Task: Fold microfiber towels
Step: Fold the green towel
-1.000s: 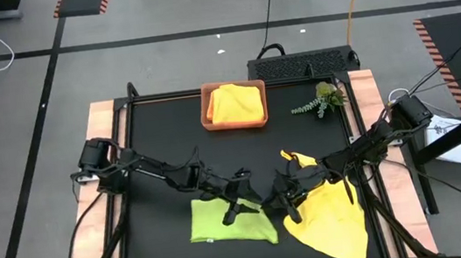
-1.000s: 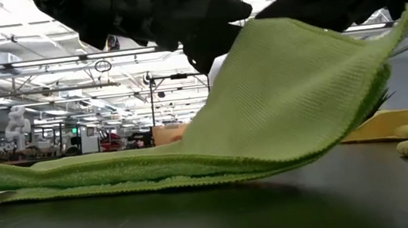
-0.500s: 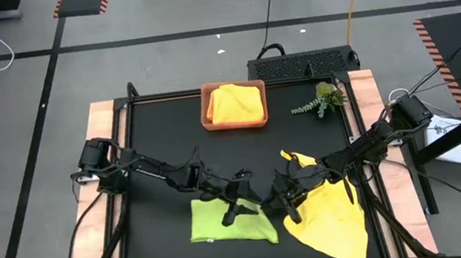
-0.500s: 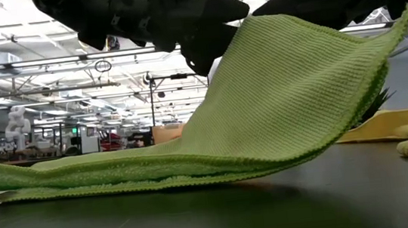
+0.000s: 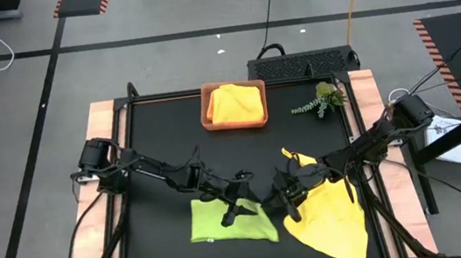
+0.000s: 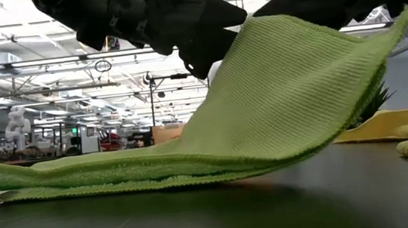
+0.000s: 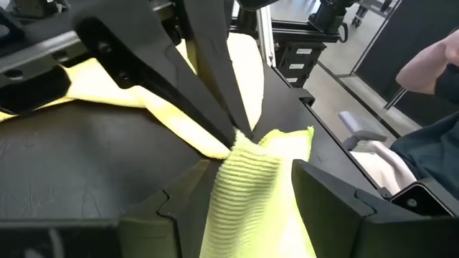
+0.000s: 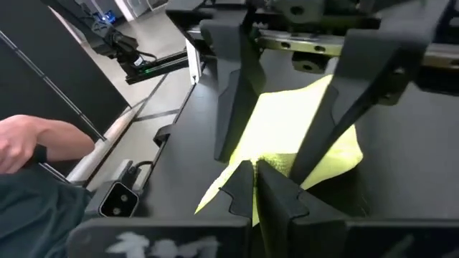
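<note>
The black table [image 5: 161, 137] carries a lime green towel [image 5: 228, 220] near its front edge, one side lifted. It looks light, soft and floppy, so the edge or a corner is the best hold. The right gripper [image 5: 276, 200] is clamped on that raised edge; the left gripper [image 5: 242, 205] stands spread around it.

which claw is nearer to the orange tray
Left, narrowly. The left claw sits below the orange tray, over the lime green towel; the right claw sits farther out beside the yellow towel.
</note>
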`<state>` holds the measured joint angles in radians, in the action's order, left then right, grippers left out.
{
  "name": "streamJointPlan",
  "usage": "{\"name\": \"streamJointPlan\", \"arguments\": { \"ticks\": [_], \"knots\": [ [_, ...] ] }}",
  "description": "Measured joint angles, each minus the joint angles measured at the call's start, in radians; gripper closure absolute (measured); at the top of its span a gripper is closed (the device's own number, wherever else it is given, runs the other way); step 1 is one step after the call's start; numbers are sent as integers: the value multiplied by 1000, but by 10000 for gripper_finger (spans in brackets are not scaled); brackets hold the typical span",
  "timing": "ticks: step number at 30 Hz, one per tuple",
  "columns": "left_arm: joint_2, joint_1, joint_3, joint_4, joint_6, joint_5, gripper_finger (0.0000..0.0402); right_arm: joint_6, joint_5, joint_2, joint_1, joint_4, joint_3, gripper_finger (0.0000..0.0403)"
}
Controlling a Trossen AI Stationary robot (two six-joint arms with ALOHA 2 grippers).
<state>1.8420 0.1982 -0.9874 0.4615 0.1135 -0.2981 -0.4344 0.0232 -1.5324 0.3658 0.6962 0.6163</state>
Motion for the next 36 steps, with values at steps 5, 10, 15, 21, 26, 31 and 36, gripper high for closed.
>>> {"name": "streamJointPlan", "arguments": {
  "ticks": [5, 10, 15, 21, 26, 31, 36],
  "knots": [
    [0, 0, 0, 8, 8, 0, 202, 10, 2, 5, -18, -91, 38, 403],
    [1, -1, 1, 2, 14, -1, 202, 49, 49, 5, -18, -247, 114, 403],
    [1, 0, 1, 1, 16, -2, 202, 58, 56, 5, -12, -300, 155, 403],
    [1, -2, 1, -20, 21, -2, 236, 56, 57, 5, -10, -337, 172, 403],
    [1, -4, 1, -23, 24, -2, 294, 57, 54, 5, -10, -336, 172, 403],
    [1, -19, 1, -34, 37, -3, 344, 55, 51, 5, -10, -348, 172, 403],
    [1, -35, 0, -62, 44, -20, 380, 54, 29, 4, -11, -352, 172, 403]
  ]
}}
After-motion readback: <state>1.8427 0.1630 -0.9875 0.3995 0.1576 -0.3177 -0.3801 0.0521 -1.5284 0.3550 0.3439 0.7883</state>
